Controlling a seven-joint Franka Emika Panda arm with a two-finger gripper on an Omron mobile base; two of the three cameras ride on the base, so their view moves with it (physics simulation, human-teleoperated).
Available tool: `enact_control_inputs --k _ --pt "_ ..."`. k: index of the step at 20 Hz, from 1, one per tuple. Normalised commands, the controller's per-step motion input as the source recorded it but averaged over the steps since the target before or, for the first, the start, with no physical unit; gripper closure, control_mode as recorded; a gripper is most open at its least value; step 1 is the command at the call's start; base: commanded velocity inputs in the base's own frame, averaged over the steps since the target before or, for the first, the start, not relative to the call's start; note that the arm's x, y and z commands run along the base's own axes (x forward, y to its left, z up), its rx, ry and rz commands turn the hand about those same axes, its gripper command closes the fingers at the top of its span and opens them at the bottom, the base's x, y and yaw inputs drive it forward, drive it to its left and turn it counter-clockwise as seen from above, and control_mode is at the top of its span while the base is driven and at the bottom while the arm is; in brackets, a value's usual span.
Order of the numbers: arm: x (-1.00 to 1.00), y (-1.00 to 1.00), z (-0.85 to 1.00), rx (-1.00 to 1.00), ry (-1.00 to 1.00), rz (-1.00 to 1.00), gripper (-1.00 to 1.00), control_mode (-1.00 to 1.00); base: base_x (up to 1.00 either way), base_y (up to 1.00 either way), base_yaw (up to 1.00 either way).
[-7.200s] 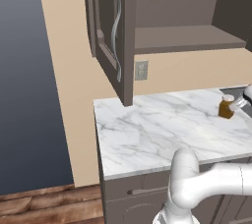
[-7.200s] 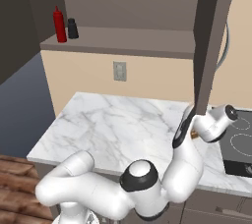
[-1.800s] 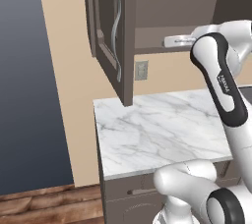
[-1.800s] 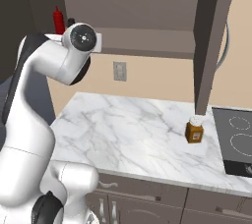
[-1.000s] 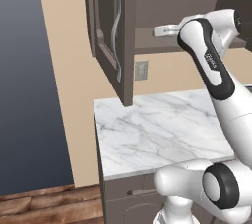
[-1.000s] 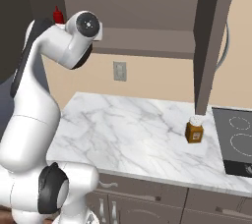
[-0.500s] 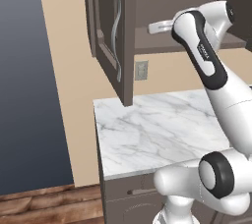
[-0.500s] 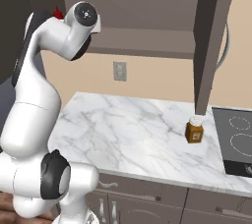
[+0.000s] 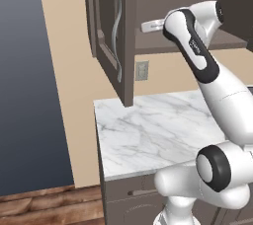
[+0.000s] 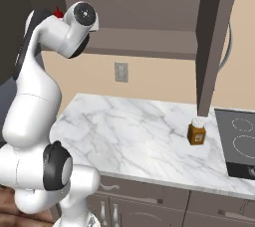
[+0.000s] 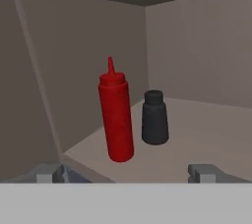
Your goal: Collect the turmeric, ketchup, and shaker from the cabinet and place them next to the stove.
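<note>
While the gripper (image 11: 127, 173) gapes wide, the ketchup (image 11: 115, 117) stands upright just ahead between its fingertips.

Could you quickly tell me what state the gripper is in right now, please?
Gripper: open, holding nothing, facing the ketchup on the cabinet shelf.

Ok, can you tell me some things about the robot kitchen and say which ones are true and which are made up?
1. The ketchup stands upright on the cabinet shelf. True.
2. The shaker is white. False: it is dark, nearly black.
3. The turmeric sits on the marble counter close to the stove. True.
4. The gripper is squeezing the ketchup. False: its jaws are wide open, short of the bottle.
5. The cabinet door is closed. False: it is swung open.
</note>
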Motion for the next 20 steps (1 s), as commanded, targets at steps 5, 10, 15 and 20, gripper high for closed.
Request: enact_control_inputs --k 5,10,15,20 --pt "0.27 0.26 0.00 0.00 0.00 0.02 -1.00 -1.00 0.00 0.00 0.00" --pt "0.21 0.17 0.00 0.00 0.00 0.01 -1.00 -1.00 0.00 0.00 0.00" --pt "0.17 0.21 -0.01 -0.02 0.00 0.00 -1.00 -1.00 0.00 0.00 0.00" --pt "0.13 0.23 -0.02 -0.03 0.00 0.00 -1.00 -1.00 0.00 0.00 0.00"
